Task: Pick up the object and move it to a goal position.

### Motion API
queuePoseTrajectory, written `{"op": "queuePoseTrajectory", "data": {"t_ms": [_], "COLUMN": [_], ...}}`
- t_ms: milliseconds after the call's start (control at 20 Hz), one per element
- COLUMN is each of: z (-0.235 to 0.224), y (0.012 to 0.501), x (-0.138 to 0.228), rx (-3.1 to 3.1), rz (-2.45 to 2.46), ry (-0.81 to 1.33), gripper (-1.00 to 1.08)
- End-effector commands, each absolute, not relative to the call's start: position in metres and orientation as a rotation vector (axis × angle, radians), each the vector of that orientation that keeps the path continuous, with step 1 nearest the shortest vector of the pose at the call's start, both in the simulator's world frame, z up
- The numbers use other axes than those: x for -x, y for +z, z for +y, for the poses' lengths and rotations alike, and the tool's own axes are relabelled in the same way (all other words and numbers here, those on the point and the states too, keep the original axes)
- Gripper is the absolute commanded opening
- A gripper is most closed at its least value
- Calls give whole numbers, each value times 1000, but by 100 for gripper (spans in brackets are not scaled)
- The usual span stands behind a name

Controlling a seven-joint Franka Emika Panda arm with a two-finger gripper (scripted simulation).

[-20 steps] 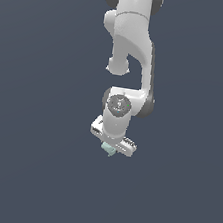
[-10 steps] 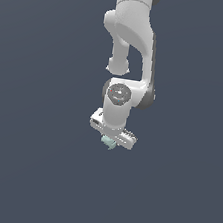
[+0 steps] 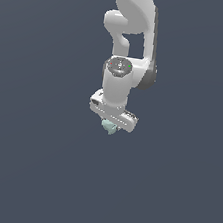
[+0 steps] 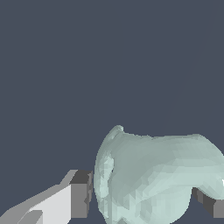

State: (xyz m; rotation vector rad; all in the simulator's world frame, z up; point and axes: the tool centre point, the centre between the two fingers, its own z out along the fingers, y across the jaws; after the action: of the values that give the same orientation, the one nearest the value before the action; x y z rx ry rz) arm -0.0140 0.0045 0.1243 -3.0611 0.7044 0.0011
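Note:
The object [image 3: 109, 127] is a small pale mint-green lumpy item that hangs just under the white gripper [image 3: 111, 125] in the exterior view. In the wrist view the object [image 4: 153, 175] fills the space between the two fingers, with one grey-tipped finger [image 4: 80, 194] against one side and the other fingertip [image 4: 210, 204] just showing at the opposite side. The gripper is shut on the object and holds it in mid-air. The fingertips are mostly hidden by the hand in the exterior view.
The white arm [image 3: 129, 30] reaches down from the top of the exterior view. Around it is only a plain dark grey-blue background.
The arm has swung up and slightly toward the exterior view's left, lifting the gripper with the object in it. The wrist has turned a little.

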Motion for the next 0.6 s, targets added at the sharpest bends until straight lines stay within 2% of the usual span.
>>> {"op": "queuePoseTrajectory", "data": {"t_ms": [0,550], "z": [2,-7], "y": [140,188], "x": [28,67], "rx": [3060,3061], "rz": [704,704], "ry": [1,0], "gripper": [-100,-100]}}
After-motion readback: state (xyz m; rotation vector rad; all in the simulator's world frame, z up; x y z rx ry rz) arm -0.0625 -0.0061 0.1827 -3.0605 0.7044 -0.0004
